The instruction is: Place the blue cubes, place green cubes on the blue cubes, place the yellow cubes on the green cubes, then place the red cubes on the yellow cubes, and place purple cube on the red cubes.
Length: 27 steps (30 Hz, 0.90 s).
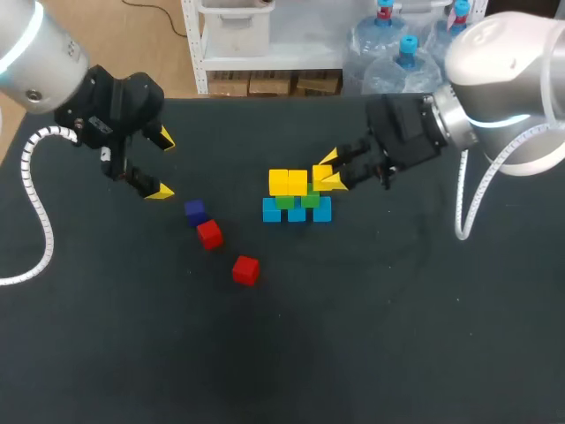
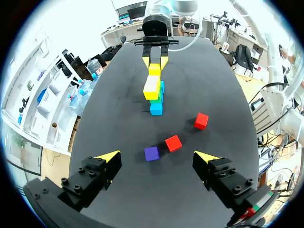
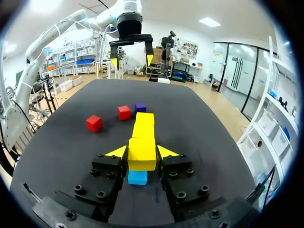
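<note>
A stack stands mid-table: three blue cubes (image 1: 297,213) in a row, two green cubes (image 1: 284,201) on them, and two yellow cubes (image 1: 288,182) on the green. My right gripper (image 1: 328,174) is shut on a third yellow cube (image 3: 142,153), held at the right end of the yellow row with a green cube just under it. Left of the stack lie a purple cube (image 1: 195,212) and two red cubes (image 1: 209,234) (image 1: 245,269). My left gripper (image 1: 163,165) hangs open and empty above the table, left of the purple cube (image 2: 151,153).
The black table (image 1: 371,336) stretches wide in front of the stack and to its right. The loose cubes lie in a slanting line between my left gripper and the stack.
</note>
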Each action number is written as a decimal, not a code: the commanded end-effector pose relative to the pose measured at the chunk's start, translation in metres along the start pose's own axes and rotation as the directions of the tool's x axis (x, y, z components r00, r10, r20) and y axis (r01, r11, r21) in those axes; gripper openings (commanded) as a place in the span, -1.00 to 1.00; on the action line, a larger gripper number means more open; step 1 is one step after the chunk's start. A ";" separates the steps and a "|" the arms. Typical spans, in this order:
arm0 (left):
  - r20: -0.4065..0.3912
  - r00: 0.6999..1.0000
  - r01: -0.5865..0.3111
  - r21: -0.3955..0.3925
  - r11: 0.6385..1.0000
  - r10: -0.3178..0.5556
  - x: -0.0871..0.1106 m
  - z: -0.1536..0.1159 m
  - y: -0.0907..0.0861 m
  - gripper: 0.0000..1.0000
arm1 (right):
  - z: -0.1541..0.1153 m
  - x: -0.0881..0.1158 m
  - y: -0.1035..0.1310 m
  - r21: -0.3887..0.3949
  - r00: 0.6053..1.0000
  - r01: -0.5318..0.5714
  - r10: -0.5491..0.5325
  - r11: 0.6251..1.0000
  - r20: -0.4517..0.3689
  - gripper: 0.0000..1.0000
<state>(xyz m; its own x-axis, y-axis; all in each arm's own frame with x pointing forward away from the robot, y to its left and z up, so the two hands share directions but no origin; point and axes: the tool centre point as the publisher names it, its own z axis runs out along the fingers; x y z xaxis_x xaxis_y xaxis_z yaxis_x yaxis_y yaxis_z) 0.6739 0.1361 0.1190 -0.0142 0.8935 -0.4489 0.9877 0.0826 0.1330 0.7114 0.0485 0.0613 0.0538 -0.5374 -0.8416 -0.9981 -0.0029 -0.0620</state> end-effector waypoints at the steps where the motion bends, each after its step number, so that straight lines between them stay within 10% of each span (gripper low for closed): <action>1: 0.005 1.000 -0.004 0.001 1.000 0.004 0.001 0.000 0.000 1.00 | 0.003 0.001 -0.002 -0.006 1.000 -0.002 0.002 1.000 0.001 -1.00; 27: 0.005 1.000 -0.004 0.001 1.000 0.004 0.001 0.000 0.000 1.00 | 0.009 0.002 -0.004 -0.017 1.000 -0.007 0.008 1.000 0.006 -1.00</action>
<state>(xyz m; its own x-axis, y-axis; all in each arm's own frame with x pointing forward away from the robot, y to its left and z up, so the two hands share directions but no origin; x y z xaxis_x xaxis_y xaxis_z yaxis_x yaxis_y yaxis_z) 0.6739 0.1361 0.1190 -0.0142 0.8935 -0.4489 0.9877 0.0826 0.1330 0.7134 0.0540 0.0564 0.0467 -0.5336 -0.8444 -0.9988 -0.0111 -0.0482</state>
